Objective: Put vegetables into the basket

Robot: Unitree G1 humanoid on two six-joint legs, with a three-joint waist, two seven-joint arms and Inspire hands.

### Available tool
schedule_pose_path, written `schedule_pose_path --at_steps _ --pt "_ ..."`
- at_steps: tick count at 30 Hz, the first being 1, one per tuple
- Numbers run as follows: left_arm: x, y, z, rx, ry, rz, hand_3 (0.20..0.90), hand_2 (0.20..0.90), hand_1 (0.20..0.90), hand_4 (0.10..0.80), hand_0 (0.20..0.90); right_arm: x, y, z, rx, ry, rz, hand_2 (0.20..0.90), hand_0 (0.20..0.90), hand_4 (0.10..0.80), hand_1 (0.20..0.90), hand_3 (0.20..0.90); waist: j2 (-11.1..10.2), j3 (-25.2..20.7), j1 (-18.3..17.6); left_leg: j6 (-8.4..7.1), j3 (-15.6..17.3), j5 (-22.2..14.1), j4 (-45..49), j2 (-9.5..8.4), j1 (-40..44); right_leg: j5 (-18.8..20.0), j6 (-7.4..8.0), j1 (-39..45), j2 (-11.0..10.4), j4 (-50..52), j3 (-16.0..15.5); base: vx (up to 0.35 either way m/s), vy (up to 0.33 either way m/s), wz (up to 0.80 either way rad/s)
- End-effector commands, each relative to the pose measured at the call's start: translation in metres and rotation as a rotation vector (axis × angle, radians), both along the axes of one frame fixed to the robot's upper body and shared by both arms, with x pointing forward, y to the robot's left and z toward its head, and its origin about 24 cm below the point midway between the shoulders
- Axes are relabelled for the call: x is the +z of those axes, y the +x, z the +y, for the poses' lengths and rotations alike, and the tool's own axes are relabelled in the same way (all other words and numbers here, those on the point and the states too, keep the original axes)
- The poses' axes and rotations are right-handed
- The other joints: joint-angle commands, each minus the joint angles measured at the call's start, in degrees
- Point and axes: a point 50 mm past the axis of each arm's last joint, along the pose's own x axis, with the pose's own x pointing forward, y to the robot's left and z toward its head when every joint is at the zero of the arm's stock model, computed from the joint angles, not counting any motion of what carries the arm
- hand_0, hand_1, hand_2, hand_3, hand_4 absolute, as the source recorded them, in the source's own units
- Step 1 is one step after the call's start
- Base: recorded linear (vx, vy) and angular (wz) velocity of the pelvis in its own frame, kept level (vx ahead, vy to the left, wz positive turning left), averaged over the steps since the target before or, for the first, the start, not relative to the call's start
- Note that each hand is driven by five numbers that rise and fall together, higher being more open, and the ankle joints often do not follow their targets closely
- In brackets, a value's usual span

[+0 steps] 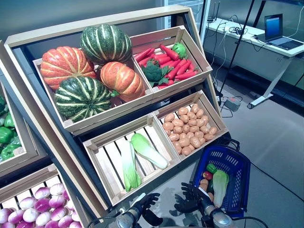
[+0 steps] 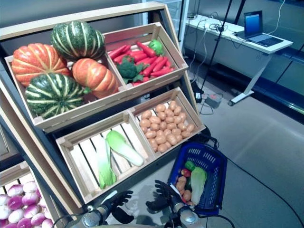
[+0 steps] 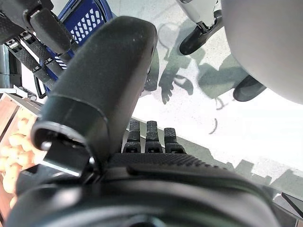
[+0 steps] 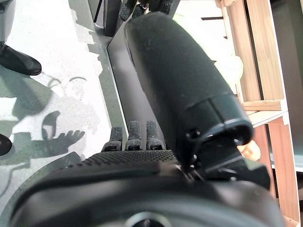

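You see no readable writing. Both your left robot hand [image 1: 145,205] and right robot hand [image 1: 192,198] hang spread and empty before the shelf; the blue basket [image 1: 240,176] on the floor holds cabbage [image 1: 219,185], while two more cabbages [image 1: 148,150] lie in a crate [image 1: 97,156].

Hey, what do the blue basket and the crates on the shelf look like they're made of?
The basket looks like moulded plastic: an even blue, with a regular grid of holes in its walls. The crates look like unfinished pale wood: slatted boards with visible grain and plain corner joints.
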Motion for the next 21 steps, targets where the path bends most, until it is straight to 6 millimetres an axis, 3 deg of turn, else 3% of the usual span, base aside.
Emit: schedule_pose_path --at_steps 1,14,21 --pt "0.018 0.039 -0.010 -0.035 -0.058 -0.138 0.900 0.900 0.900 0.800 0.900 0.021 0.043 0.004 -0.029 0.018 -0.149 0.900 0.900 0.800 0.900 0.900 -0.9 3.8 -0.5 1.35 -1.2 -4.9 0.2 -1.90 1.4 -3.1 -4.10 3.8 2.5 0.4 1.7 0.000 0.000 0.00" --pt "0.021 0.043 -0.013 -0.062 -0.080 -0.149 0.900 0.900 0.900 0.800 0.900 0.023 0.045 0.003 -0.063 0.026 -0.154 0.900 0.900 0.800 0.900 0.900 -0.7 4.0 0.1 1.27 -2.4 -4.7 0.2 -2.12 1.3 -3.3 -4.13 4.0 2.3 0.4 0.6 0.000 -0.002 0.00" --pt "0.032 0.057 -0.018 -0.109 -0.109 -0.214 0.900 0.900 0.900 0.800 0.900 0.029 0.054 0.002 -0.109 0.039 -0.178 0.900 0.900 0.800 0.900 0.900 -0.2 4.9 0.1 1.16 -3.0 -4.0 0.2 -2.12 0.2 -3.0 -4.41 3.1 2.2 0.4 0.2 -0.040 -0.013 0.04"
